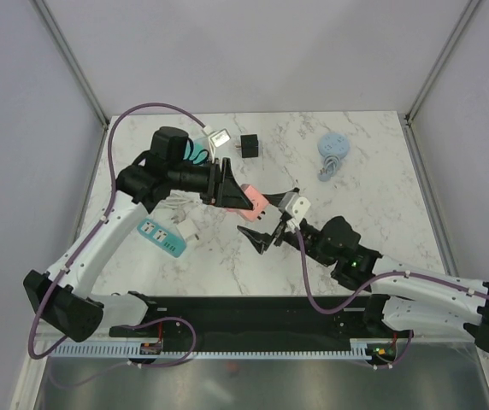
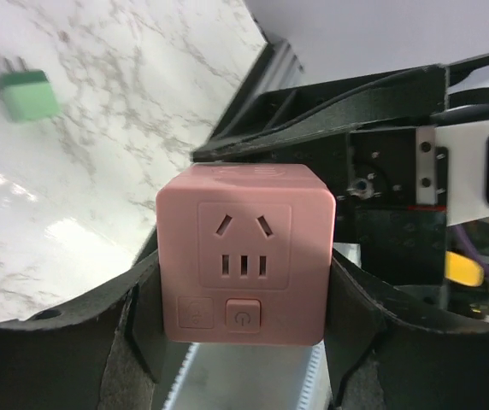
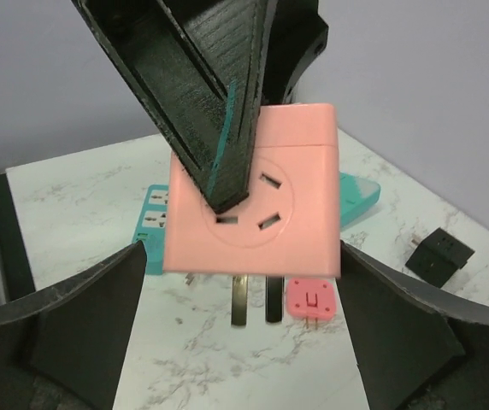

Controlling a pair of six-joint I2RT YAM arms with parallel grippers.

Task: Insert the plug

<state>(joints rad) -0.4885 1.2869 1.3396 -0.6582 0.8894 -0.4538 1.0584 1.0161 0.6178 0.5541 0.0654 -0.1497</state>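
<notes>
The left hand point(image 1: 241, 198) clenches the pink socket cube point(image 2: 244, 256) off the tabletop point(image 1: 381, 222), having just taken it from the released right hand point(image 1: 276, 217).

The left arm point(image 1: 99, 248) rises from its base at the near left corner, bends at the elbow and points its forearm right toward the middle. The left pincer point(image 1: 243, 201) is clamped on a pink socket cube point(image 2: 244, 248). The right arm point(image 1: 415, 286) stretches leftward; the right pincer point(image 1: 274, 216) is spread wide, facing the left one.
</notes>
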